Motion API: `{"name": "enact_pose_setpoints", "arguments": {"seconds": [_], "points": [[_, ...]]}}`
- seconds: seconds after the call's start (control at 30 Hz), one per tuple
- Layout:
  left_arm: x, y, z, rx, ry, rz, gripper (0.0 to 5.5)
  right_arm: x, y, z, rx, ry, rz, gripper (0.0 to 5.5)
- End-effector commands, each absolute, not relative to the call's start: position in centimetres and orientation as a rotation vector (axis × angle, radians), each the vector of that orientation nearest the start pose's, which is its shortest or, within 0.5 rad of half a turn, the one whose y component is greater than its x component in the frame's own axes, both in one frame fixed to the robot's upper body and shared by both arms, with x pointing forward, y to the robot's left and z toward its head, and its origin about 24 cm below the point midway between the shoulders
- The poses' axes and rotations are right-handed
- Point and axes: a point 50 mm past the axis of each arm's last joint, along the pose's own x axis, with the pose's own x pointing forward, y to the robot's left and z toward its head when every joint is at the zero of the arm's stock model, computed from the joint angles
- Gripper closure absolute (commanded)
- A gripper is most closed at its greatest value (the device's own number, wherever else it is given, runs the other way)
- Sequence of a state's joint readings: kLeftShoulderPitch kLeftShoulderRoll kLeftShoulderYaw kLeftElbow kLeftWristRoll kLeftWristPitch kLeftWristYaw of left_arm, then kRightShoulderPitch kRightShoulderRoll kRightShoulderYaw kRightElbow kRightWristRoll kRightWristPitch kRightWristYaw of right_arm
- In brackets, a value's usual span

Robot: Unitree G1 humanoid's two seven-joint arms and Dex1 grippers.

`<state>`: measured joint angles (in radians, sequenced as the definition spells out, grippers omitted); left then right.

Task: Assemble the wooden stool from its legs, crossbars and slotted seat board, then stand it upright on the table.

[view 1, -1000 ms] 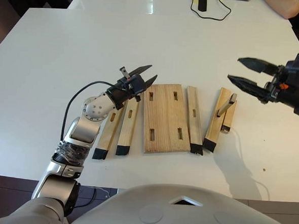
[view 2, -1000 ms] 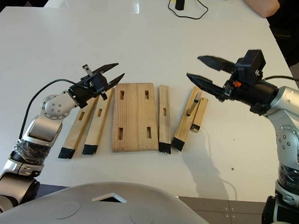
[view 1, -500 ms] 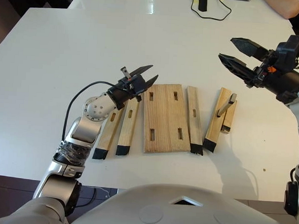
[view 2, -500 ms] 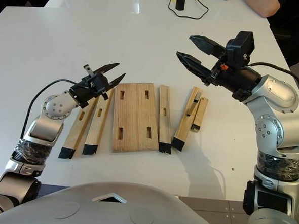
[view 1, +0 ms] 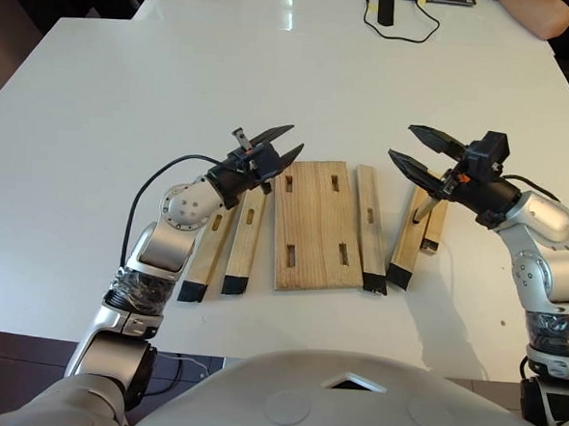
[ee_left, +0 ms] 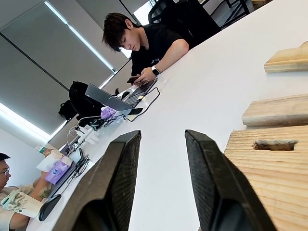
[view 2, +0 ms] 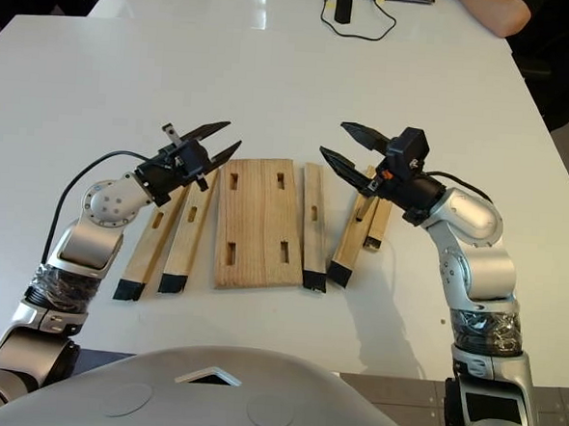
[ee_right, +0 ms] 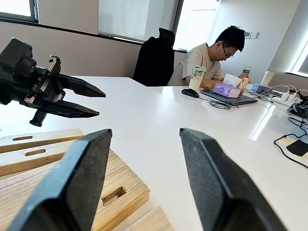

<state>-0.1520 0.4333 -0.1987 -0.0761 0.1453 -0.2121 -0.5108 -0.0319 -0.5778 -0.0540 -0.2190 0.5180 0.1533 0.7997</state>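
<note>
On the white tabletop [view 1: 128, 88], my left pincer [view 1: 296, 138] hangs open and empty over the far ends of two pale black-tipped wooden bars [view 1: 242, 244]. My right pincer [view 1: 402, 141], open too, hangs over three more bars [view 1: 411, 230]. The flat slotted wooden seat board [view 1: 313, 224] lies between the two groups.

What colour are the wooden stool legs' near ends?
Black leg ends, clearest in the left eye view.

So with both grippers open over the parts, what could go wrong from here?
1. The left gripper and right gripper face each other near the far end of the seat board. If both reach in together, they might collide.
2. The short crossbar stands up from a leg close to the right gripper, so a brush could dislodge it.
</note>
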Motion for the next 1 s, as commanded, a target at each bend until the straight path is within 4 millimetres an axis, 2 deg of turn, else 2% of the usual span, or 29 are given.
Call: {"name": "enact_pose_setpoints", "arguments": {"seconds": [0.03, 0.1, 0.17, 0.2, 0.3, 0.47, 0.63, 0.7, 0.8, 1.0], "points": [[26.0, 14.0, 9.7, 0.669, -0.250, -0.752, 3.81, 23.9, -20.8, 14.7, -0.068, -0.094, 0.790, 2.91], [25.9, 14.1, 9.7, 0.665, -0.248, -0.741, 3.81, 23.5, -20.1, 17.7, -0.058, -0.193, 0.801, 2.91], [25.8, 14.2, 9.5, 0.663, -0.244, -0.729, 3.81, 22.3, -19.0, 18.9, -0.059, -0.204, 0.858, 2.91], [25.8, 14.3, 9.5, 0.662, -0.241, -0.722, 3.81, 21.3, -18.4, 18.5, -0.068, -0.169, 0.909, 2.91], [25.6, 14.5, 9.3, 0.660, -0.234, -0.696, 3.81, 18.5, -17.5, 15.4, -0.111, 0.011, 1.032, 2.91], [25.5, 14.8, 9.0, 0.652, -0.226, -0.665, 3.81, 14.8, -18.6, 8.9, -0.128, 0.321, 1.065, 2.91], [25.6, 14.5, 8.9, 0.649, -0.229, -0.663, 3.81, 14.4, -20.1, 4.4, -0.193, 0.468, 1.060, 2.91], [25.7, 14.4, 8.9, 0.650, -0.234, -0.664, 3.81, 14.2, -21.1, 2.8, -0.277, 0.534, 1.048, 2.91], [25.7, 14.5, 8.9, 0.648, -0.232, -0.657, 3.81, 13.3, -22.9, 2.1, -0.330, 0.596, 1.039, 2.91], [25.1, 14.5, 8.4, 0.641, -0.219, -0.634, 3.81, 13.1, -25.0, 3.6, -0.344, 0.617, 1.058, 2.91]]}}
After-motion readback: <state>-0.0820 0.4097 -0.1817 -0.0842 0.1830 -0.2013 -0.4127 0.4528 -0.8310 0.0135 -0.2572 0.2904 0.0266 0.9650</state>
